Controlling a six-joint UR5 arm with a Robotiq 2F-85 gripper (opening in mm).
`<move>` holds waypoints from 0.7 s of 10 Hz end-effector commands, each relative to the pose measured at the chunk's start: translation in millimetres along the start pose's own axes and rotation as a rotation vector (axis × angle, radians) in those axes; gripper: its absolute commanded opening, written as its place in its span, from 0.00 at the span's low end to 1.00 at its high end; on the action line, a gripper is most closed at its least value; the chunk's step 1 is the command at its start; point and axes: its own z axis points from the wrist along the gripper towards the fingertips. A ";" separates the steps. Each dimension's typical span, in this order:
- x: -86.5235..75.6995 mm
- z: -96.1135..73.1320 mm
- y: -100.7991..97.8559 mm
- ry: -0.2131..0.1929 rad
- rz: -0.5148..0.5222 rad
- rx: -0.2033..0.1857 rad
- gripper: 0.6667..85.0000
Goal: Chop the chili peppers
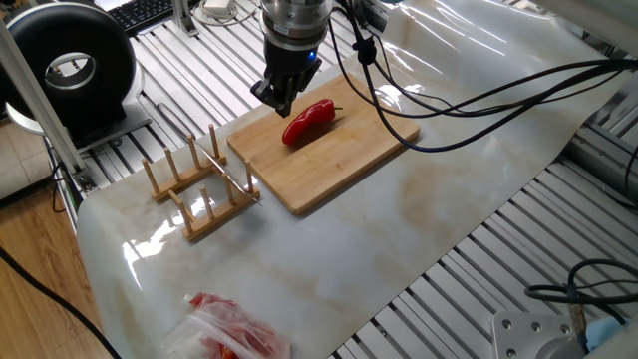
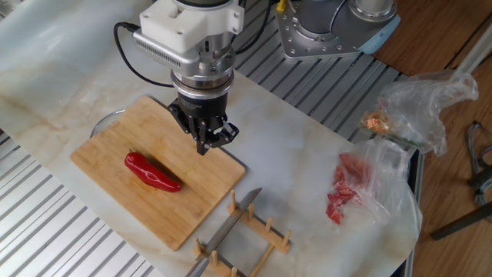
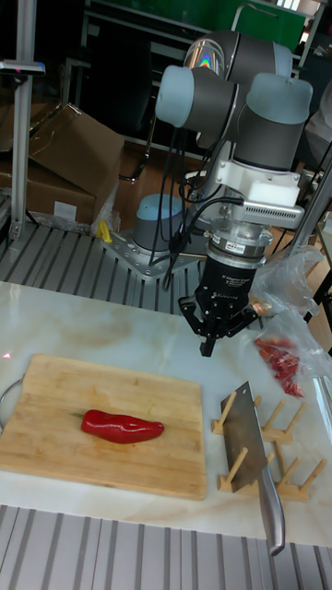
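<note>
At the near edge of the tall fixed view, a cleaver [image 3: 247, 441] stands blade-up in a slotted wooden rack [image 3: 267, 452], its steel handle reaching out past the edge of the white marbled tabletop [image 3: 111, 343]. At nine o'clock from the rack lies a bamboo cutting board [image 3: 101, 433], and on it the single chili pepper [image 3: 122, 426], whole, glossy red, lying on its side with its dark stem toward nine o'clock. Nothing touches the pepper.

Farther back, my claw [image 3: 207, 348] hangs point-down above the tabletop, off the board's far corner nearest the rack, at about one o'clock from the pepper and well apart from it. My fingers are clenched together to a single tip with nothing between them; the other fixed view shows the same closed tip [image 2: 203, 146] over the board's edge, clear of the wood.

At three o'clock from my claw, a clear plastic bag [image 3: 286, 355] showing red pieces inside rests on the tabletop, a second crumpled bag [image 2: 415, 100] just beyond it. Behind everything rises my grey arm [image 3: 235, 106], its base bolted to the slatted frame, with cardboard boxes [image 3: 55, 171] at ten o'clock in the background.
</note>
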 end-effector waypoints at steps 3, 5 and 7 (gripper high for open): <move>-8.0 4.3 8.1 -0.024 0.018 -0.030 0.01; -9.7 5.8 9.5 -0.030 0.021 -0.031 0.01; -12.5 8.6 9.2 -0.036 0.023 -0.031 0.01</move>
